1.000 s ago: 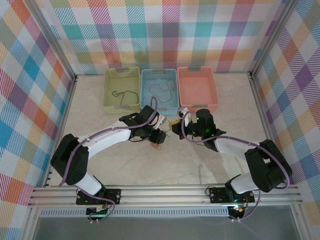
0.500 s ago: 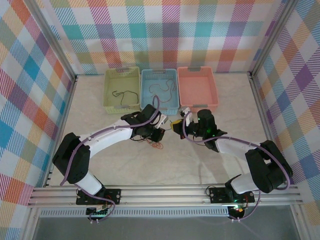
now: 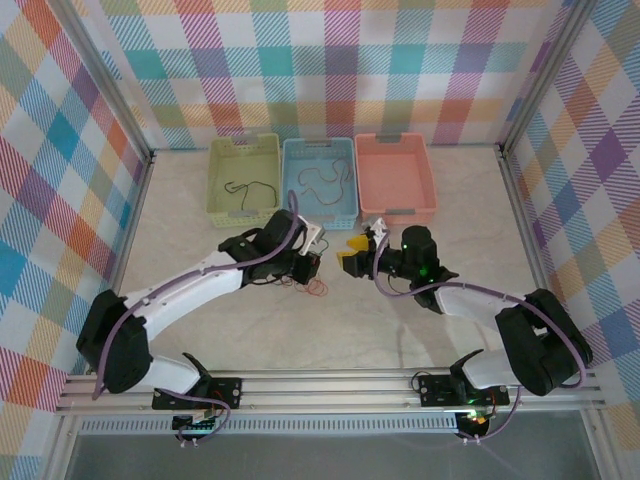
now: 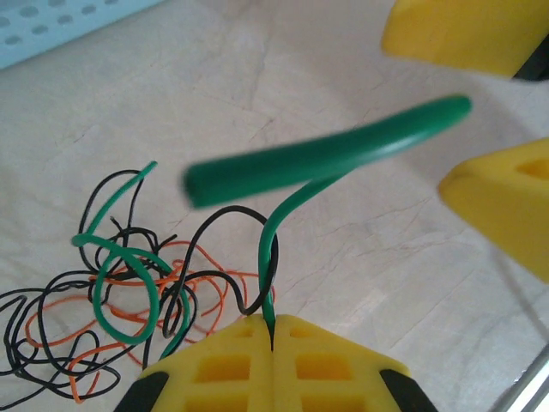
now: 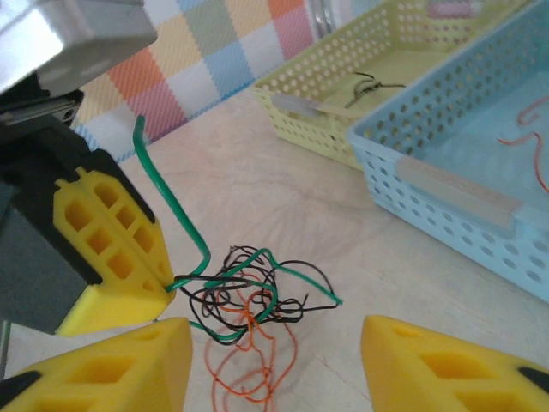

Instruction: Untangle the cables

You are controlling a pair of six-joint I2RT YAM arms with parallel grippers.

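Left wrist view: the left gripper (image 4: 271,324) is closed, its jaws pinching one green cable (image 4: 326,154) where it leaves the knot. From the pinch the free length rises toward 1 o'clock. The rest trails toward 9 o'clock into the cables (image 4: 129,287), a loose knot of black, orange and green strands lying on the table (image 4: 386,257). In the right wrist view, the right gripper (image 5: 274,336) stands with jaws apart, gripping nothing. The knot lies at 12 o'clock just beyond its fingertips, and the left pinch lies at 10 o'clock. Judgement: the left arm holds the strand and the right is the nearer free hand to pin the knot. Separation would then run along the 9-to-3 axis of the top external view.
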